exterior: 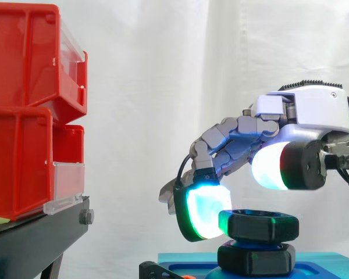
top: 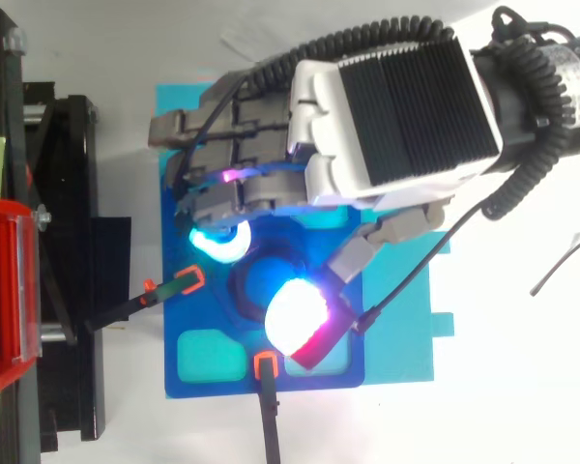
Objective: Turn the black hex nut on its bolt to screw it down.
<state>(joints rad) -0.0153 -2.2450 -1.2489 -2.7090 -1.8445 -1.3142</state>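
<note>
On blue fixture plate, black hex nut stacked just above a black hex base. Robot hand curled round nut, glowing fingertip pad against its flank, thumb pad poised above. Lower thumb opposite, squeeze evenly, turn level.

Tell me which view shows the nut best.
The side view: the nut shows in full profile there, its flats and height plain, just below the hand. The top view looks straight down on it, and the hand covers part of its rim.
</note>
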